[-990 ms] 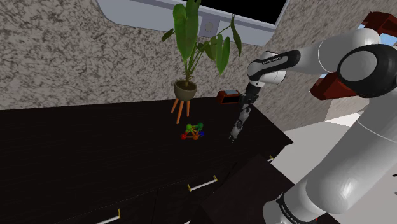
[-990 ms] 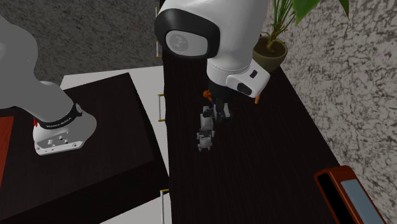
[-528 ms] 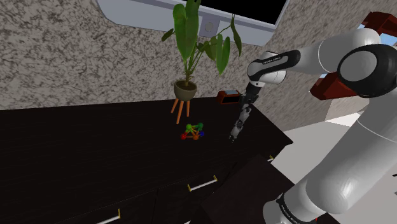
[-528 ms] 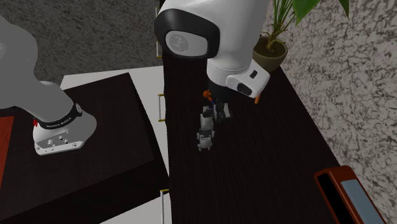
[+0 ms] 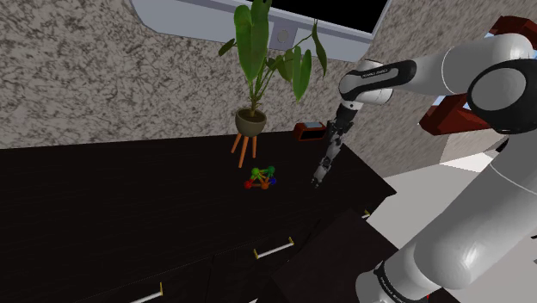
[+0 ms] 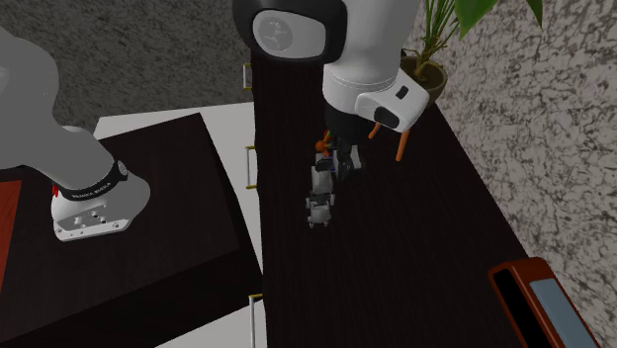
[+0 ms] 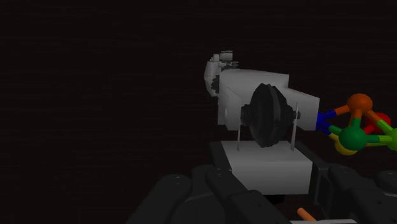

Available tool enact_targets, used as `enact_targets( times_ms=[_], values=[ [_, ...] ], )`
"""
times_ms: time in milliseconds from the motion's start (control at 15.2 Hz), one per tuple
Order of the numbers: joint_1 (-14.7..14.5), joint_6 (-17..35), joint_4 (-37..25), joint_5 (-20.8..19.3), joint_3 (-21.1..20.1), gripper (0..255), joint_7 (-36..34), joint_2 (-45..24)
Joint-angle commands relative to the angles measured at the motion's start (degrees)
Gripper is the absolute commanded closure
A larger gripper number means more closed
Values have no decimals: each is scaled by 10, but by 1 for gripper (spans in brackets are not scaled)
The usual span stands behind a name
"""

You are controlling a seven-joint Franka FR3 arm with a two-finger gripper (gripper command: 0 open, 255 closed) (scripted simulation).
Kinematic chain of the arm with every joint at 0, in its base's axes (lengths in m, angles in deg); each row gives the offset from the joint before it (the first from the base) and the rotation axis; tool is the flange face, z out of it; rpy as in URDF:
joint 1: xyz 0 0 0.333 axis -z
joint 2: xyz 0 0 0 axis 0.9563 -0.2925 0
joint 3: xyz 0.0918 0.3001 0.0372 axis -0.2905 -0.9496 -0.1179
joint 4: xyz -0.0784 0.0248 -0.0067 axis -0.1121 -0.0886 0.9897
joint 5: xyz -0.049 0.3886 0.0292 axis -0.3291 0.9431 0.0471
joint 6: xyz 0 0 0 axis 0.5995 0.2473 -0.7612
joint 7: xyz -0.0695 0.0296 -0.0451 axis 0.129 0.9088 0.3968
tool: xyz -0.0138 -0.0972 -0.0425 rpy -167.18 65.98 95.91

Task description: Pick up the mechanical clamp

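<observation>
Lift step, by judgement: grips clamp [image 7: 264, 121] fast between fingers of gripper [image 7: 273, 181], hanging lengthwise just beside toy [image 5: 262, 178], low end near counter [image 5: 129, 198] at toy's level; calls next for a straight raise clear of toy, hold unloosened.

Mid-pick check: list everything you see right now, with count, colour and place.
mechanical clamp: one, grey-white with black knob, clasped by the gripper over the cabinet
ball-and-stick toy: one, multicoloured, on the cabinet beside the clamp
potted plant: one, green, orange-legged stand, by the wall
box: one, red-brown, cabinet's back corner
cabinet: one, dark, under everything
arm: one, white, reaching over the cabinet
gripper: one, black, shut on the clamp
</observation>
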Motion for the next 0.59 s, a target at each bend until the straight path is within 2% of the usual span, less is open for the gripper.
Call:
enact_targets(
  times_ms=[0, 528],
  values=[
    [0, -15, -7, -5, 1, 255, -3, 9],
    [-2, -60, -34, -15, 1, 255, -10, 29]
  ],
)
